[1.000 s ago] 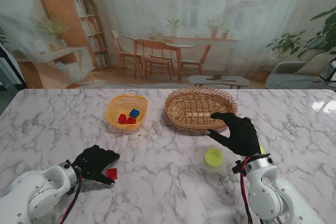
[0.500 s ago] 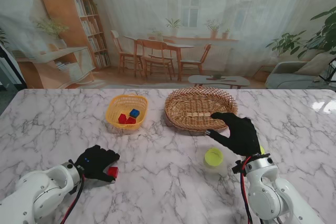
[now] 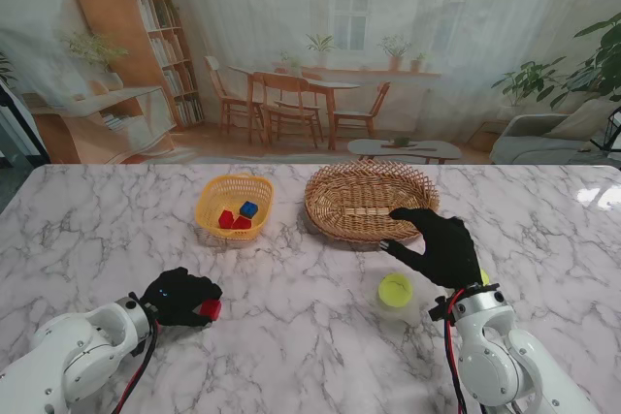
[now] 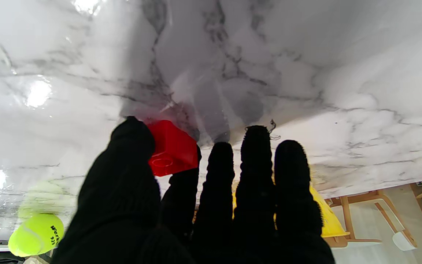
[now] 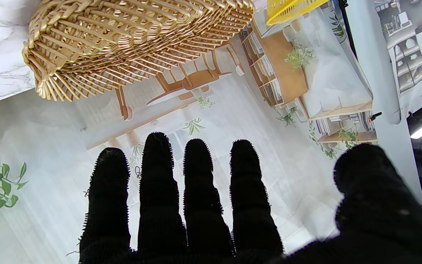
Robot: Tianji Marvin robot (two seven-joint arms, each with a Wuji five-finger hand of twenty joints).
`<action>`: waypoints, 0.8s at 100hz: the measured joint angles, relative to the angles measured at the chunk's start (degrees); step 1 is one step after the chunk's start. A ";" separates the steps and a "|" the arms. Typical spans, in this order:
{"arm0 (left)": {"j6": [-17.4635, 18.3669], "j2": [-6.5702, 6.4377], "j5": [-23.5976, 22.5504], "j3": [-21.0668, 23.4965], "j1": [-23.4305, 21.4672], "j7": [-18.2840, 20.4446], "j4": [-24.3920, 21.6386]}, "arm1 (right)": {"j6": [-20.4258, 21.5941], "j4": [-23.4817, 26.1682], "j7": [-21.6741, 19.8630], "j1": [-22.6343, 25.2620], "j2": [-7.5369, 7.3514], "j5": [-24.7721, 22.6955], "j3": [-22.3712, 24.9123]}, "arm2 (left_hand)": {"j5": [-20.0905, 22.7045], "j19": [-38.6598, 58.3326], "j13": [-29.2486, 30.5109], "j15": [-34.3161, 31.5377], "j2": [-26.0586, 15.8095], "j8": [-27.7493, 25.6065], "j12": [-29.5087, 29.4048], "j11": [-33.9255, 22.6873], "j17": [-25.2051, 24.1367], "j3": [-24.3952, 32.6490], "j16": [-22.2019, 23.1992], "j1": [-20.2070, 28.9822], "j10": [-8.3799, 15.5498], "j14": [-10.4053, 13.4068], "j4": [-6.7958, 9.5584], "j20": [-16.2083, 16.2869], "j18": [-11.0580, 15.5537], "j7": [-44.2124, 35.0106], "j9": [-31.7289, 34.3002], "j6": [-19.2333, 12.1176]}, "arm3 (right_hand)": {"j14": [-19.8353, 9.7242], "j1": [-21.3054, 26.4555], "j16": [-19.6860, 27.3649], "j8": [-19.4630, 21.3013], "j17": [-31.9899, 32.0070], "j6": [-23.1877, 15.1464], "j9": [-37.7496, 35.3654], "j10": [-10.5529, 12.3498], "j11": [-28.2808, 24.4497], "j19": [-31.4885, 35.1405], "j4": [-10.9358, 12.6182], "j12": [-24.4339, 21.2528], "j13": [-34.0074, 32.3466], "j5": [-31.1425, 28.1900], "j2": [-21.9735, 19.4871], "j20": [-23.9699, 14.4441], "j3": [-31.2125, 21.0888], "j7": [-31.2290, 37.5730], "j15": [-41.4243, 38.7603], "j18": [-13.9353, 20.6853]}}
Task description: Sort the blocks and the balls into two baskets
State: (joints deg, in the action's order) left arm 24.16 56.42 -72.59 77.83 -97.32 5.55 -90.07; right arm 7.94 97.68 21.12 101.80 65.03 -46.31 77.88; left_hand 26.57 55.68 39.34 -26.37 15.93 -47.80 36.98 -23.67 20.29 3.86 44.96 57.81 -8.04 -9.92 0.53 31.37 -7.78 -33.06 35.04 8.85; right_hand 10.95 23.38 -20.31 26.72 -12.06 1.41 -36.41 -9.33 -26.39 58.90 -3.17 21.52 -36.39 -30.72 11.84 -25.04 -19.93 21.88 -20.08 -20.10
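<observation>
place: robot test bench | cues: marble table [image 3: 87,230], printed backdrop [image 3: 320,55] (a pictured dining room)

Both arms show glossy white rounded shells, thick and tube-like, with a dark band at each wrist. The left robot hand [image 3: 180,296] wears a black knitted glove, and a tiny blue light glows on its back. The right robot hand [image 3: 442,245] has the same black glove, five fingers, fuzzy fibres along the fingertips [image 5: 198,154] in the wrist view. Red and black cables run along each forearm beside the wrist. A stray thread curls off one left fingertip.
</observation>
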 measured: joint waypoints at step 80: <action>2.72 0.18 -1.86 2.91 1.08 -0.01 -1.83 | 0.06 -0.36 -0.15 -0.19 0.00 0.12 -0.02 | -0.65 2.14 3.11 -2.51 1.24 0.21 17.52 2.77 2.19 -0.29 3.39 4.80 3.97 0.38 0.03 0.72 0.00 -1.96 8.80 -0.17 | 0.00 0.00 0.00 0.00 0.03 0.00 0.00 0.00 0.00 0.00 0.00 0.00 0.00 0.00 0.00 0.00 0.00 -0.02 0.00 -0.01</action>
State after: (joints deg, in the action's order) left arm 26.88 56.60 -74.44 80.74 -96.24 5.54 -91.90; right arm 8.00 97.33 20.97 101.61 65.03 -46.20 77.86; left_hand 25.92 57.82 42.46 -28.88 17.17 -47.60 54.51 -20.90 22.49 3.57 48.34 62.61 -4.07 -9.55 0.56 32.09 -7.78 -35.02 43.83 8.68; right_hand 10.95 23.38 -20.31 26.72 -12.03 1.41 -36.41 -9.33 -26.39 58.90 -3.17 21.52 -36.39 -30.72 11.84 -25.04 -19.93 21.86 -20.08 -20.10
